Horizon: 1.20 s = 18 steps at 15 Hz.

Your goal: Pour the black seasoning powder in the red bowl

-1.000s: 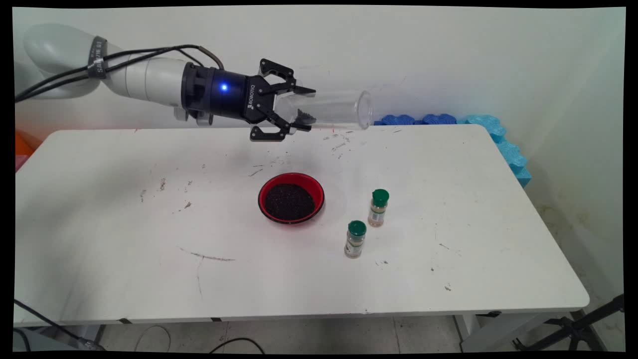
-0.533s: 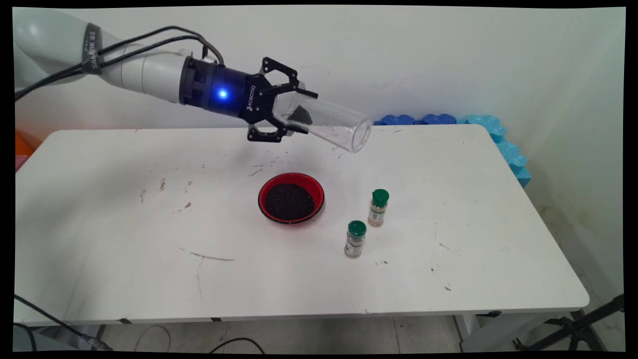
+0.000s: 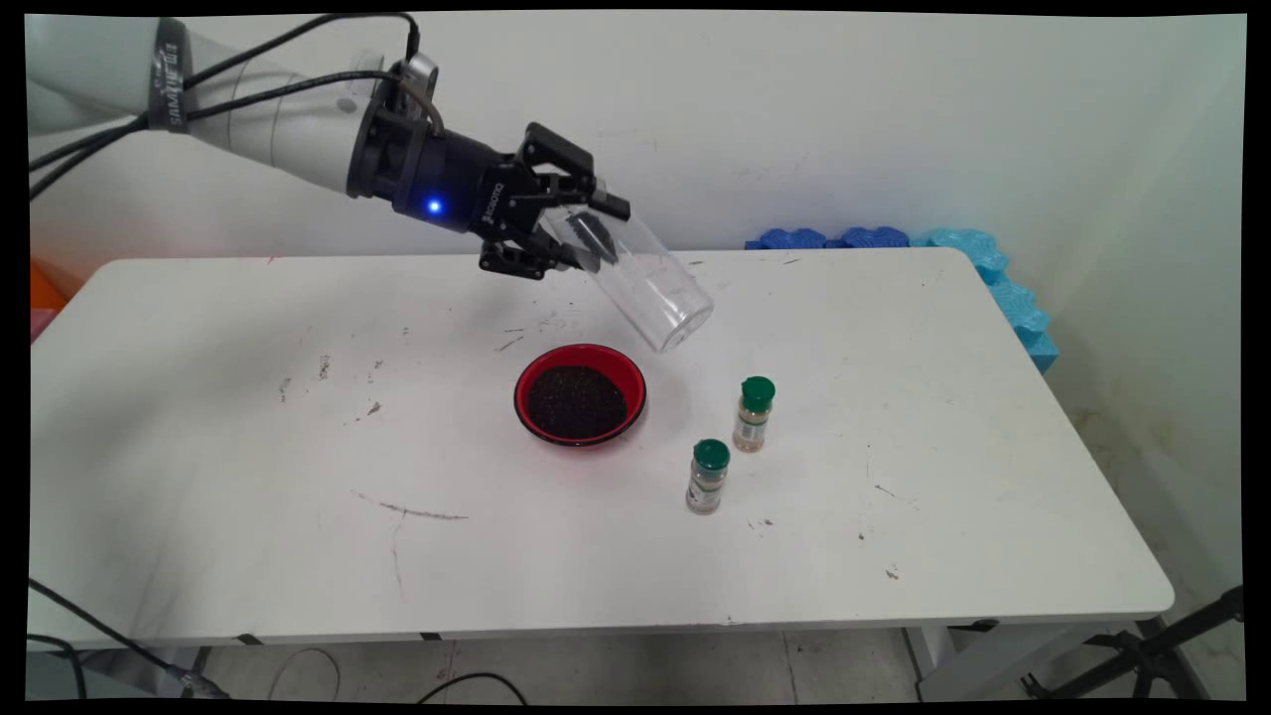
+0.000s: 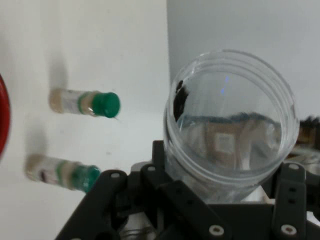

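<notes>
Gripping a clear jar [image 3: 650,288], the gripper [image 3: 586,230] half-hides its base.

In the hand view the bowl [image 4: 2,122] is cut off by the left edge, leaving only a red sliver. Right of the bowl, both bottles [image 4: 84,102] [image 4: 60,172] are blurred, labels unreadable. The fingers partly hide the jar.

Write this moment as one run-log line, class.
gripper: shut on clear jar | jar: tilted, mouth down-right, above table | below: red bowl of dark grains | nearby: two green-capped spice bottles
</notes>
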{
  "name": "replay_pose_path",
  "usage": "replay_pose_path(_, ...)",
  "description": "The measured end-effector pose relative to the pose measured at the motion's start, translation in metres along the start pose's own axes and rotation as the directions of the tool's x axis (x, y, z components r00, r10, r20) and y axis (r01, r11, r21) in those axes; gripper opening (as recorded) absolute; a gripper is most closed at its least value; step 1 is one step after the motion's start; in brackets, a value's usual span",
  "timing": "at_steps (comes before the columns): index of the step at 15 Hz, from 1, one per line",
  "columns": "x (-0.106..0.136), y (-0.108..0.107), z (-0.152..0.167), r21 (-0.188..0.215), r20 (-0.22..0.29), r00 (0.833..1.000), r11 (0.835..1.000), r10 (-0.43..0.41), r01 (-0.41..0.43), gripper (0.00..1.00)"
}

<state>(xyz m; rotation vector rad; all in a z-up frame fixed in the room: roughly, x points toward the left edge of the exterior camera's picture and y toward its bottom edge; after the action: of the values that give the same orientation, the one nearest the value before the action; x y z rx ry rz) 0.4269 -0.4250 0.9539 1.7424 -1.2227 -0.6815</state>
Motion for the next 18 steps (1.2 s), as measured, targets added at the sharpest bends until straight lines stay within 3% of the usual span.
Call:
replay_pose_path(2,-0.003,0.006,-0.001,0.029,-0.001,0.992,0.992,0.123,-0.123,0.0)
replay_pose_path(4,-0.007,0.011,-0.002,0.059,0.006,0.969,0.967,0.247,-0.247,0.0)
replay_pose_path(7,-0.014,0.019,-0.002,0.097,0.036,0.9,0.895,0.434,-0.435,0.0)
replay_pose_path(8,-0.017,0.022,-0.002,0.108,0.048,0.867,0.861,0.496,-0.498,0.0)
replay_pose_path(10,-0.023,0.026,-0.003,0.126,0.077,0.792,0.782,0.605,-0.61,0.0)
replay_pose_path(11,-0.028,0.028,-0.004,0.133,0.098,0.744,0.733,0.661,-0.668,0.0)
replay_pose_path(14,-0.042,0.033,-0.004,0.132,0.165,0.584,0.569,0.795,-0.812,0.0)
replay_pose_path(16,-0.053,0.036,-0.003,0.114,0.21,0.466,0.451,0.86,-0.885,0.0)
replay_pose_path(18,-0.061,0.039,-0.001,0.102,0.236,0.379,0.365,0.895,-0.925,0.0)
